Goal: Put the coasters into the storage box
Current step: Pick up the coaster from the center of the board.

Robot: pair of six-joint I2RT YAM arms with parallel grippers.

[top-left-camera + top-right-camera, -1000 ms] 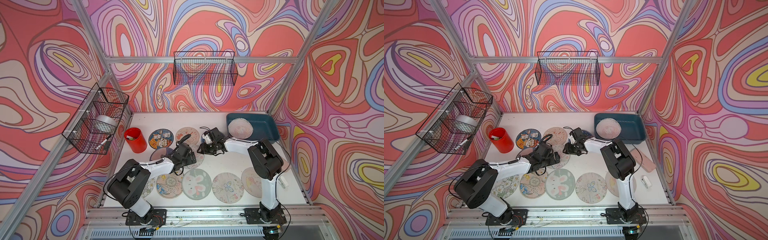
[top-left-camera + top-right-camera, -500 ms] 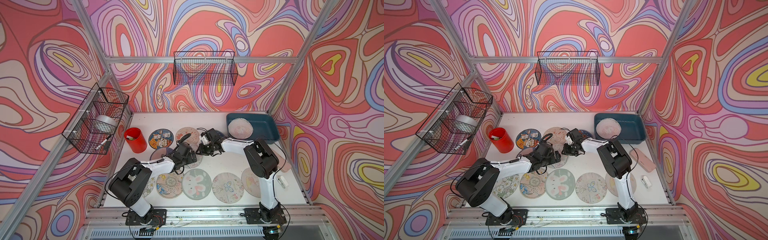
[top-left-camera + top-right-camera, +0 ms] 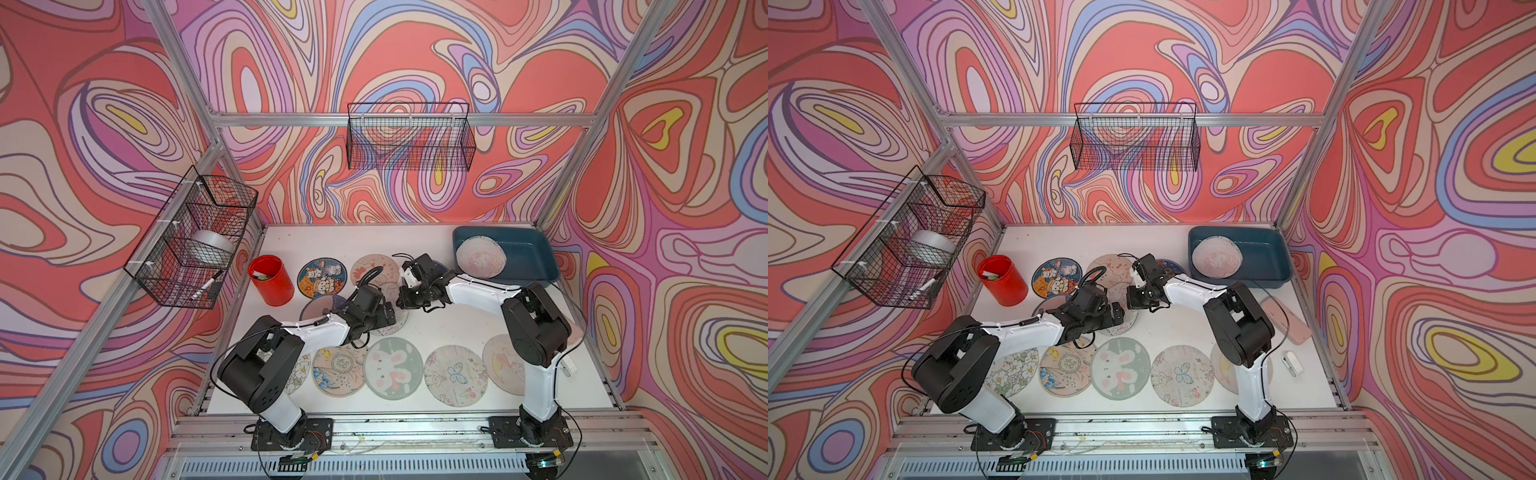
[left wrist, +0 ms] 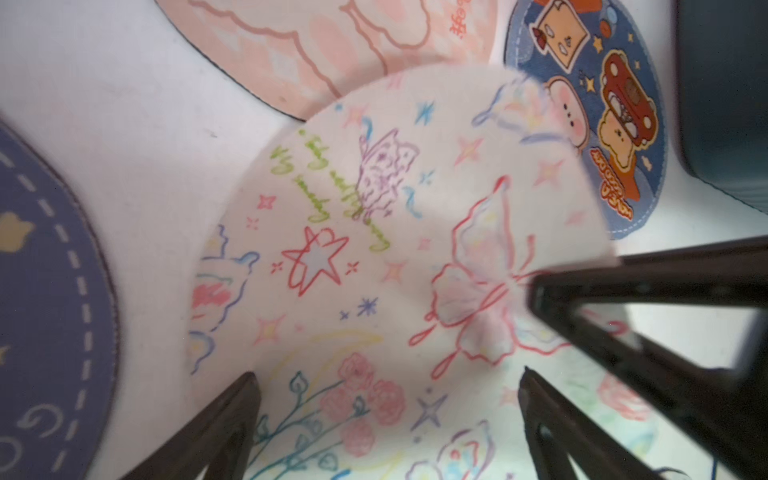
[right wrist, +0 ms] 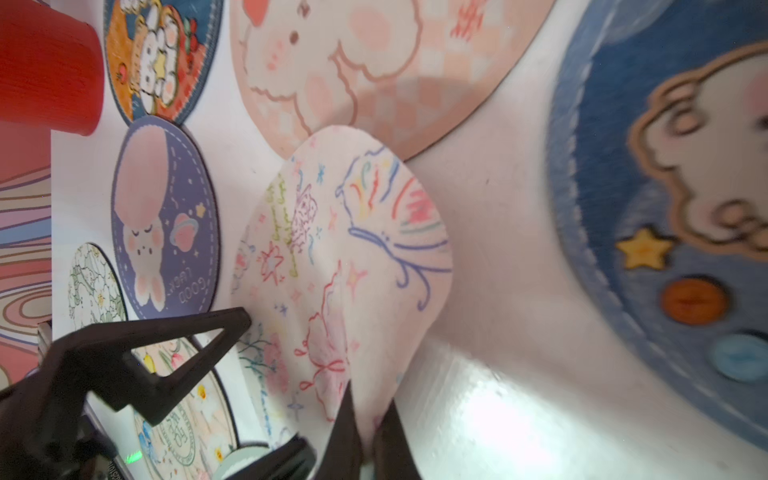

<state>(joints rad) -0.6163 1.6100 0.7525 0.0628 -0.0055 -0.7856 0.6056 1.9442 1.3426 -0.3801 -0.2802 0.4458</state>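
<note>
One butterfly coaster [image 5: 332, 257], pale and scribbled with a star and roses, is what matters now. It lies in the middle of the surface [image 3: 449, 328], well apart from the storage box [image 3: 528, 253] at the far right corner. Its rim is pinched between the clenched fingers of the right gripper [image 5: 365, 419], so the thin sheet bows upward instead of lifting flat. The bite looks shallow, right at the rim, so in my judgement the likeliest failure is the limp mat sliding out of the grip as the arm rises or swings. The left gripper [image 4: 386, 372] is released, its jaws spread wide over the same coaster with a tip low on either side. If it does not clear first, the rising mat could catch on a finger, or the two grippers, now just beside each other, could knock together. The coaster's far edge overlaps the pink checkered coaster [image 5: 374, 62], which could be dragged along, and the blue coaster [image 5: 665, 166] sits just beside the way to the box. Whether another mat lies under the gripped one I cannot tell; if so, both might come up. The stored coaster [image 3: 481, 262] seems to lean at the box's left end, so a floppy arrival could land on the rim or slide off it rather than settle inside.
</note>
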